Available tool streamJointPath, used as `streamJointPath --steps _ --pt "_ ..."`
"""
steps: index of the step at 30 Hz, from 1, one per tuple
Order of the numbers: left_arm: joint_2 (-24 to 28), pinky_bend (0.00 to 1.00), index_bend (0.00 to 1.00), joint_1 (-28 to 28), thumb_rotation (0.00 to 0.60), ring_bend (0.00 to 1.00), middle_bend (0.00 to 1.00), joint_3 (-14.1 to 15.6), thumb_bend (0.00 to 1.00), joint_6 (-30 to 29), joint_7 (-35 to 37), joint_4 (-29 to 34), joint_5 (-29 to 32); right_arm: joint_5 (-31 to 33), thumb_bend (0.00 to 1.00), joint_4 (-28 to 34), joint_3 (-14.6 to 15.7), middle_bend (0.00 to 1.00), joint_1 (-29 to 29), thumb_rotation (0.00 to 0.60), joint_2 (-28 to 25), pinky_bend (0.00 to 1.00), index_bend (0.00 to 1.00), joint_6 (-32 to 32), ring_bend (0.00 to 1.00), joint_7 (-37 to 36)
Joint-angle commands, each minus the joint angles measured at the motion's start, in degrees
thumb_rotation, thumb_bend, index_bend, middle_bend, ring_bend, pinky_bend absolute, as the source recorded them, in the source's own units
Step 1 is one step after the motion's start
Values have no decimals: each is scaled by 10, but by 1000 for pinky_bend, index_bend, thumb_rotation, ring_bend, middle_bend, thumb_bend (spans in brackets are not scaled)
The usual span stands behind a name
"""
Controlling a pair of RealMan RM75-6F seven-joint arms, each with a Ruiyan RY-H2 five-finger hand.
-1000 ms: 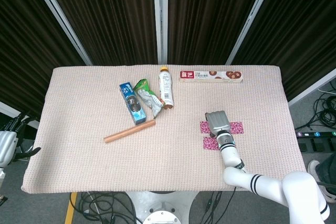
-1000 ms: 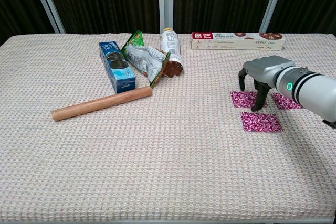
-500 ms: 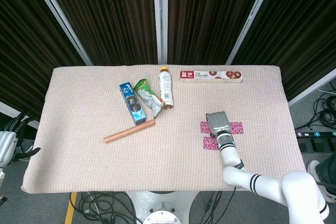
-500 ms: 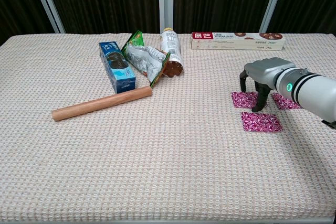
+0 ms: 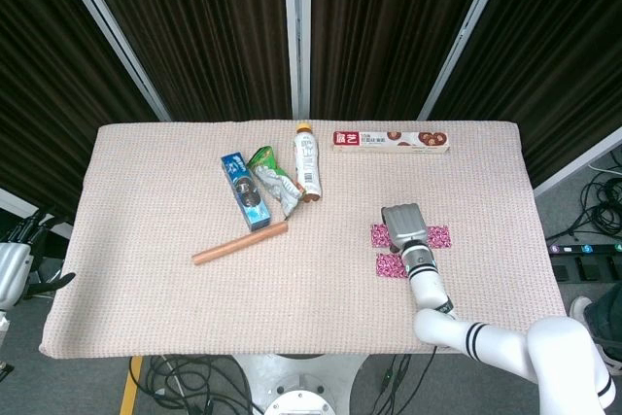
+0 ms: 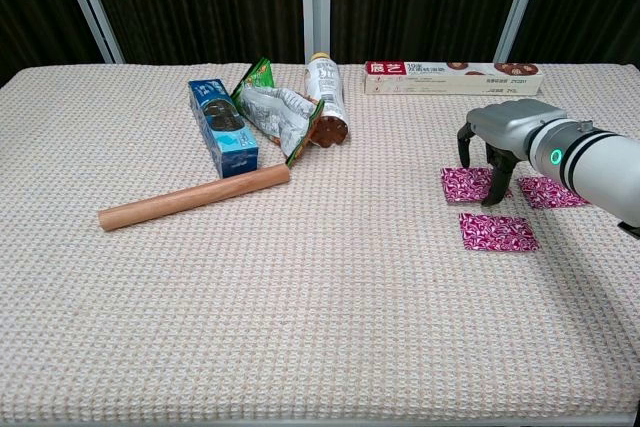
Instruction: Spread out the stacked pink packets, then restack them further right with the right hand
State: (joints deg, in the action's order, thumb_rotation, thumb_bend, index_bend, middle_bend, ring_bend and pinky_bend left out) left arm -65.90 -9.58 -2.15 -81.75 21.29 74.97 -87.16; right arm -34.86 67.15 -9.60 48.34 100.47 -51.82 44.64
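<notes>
Right hand (image 6: 498,143) has barely moved, fingers spread downward, holding nothing, over three pink packets (image 6: 497,231) lying apart; bare cloth (image 6: 330,307) lies nearer.

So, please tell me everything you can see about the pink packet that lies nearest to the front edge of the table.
The nearest pink packet is a flat, roughly rectangular sachet, magenta with a fine white speckled pattern and a slightly glossy look. It lies flat on the woven beige tablecloth, long side across the chest view, in front of two similar packets. Nothing touches it: the right robot hand stands behind it, over the other two.
</notes>
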Motion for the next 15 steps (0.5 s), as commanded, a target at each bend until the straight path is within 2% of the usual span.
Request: streamJointPath --steps 1,7,15 --pt "0 299 244 0 600 169 183 0 16 0 0 1 -1 -3 0 13 -3 1000 0 600 -11 969 437 -8 1000 0" --pt "1 299 244 -1 600 170 183 -1 16 -2 -1 3 -1 -7 0 38 5 1000 -11 600 -47 969 437 -20 1000 3" --pt "0 298 244 -3 600 169 183 1 16 -1 -8 9 -6 -35 0 1 34 1000 -39 600 -71 969 437 8 1000 -34"
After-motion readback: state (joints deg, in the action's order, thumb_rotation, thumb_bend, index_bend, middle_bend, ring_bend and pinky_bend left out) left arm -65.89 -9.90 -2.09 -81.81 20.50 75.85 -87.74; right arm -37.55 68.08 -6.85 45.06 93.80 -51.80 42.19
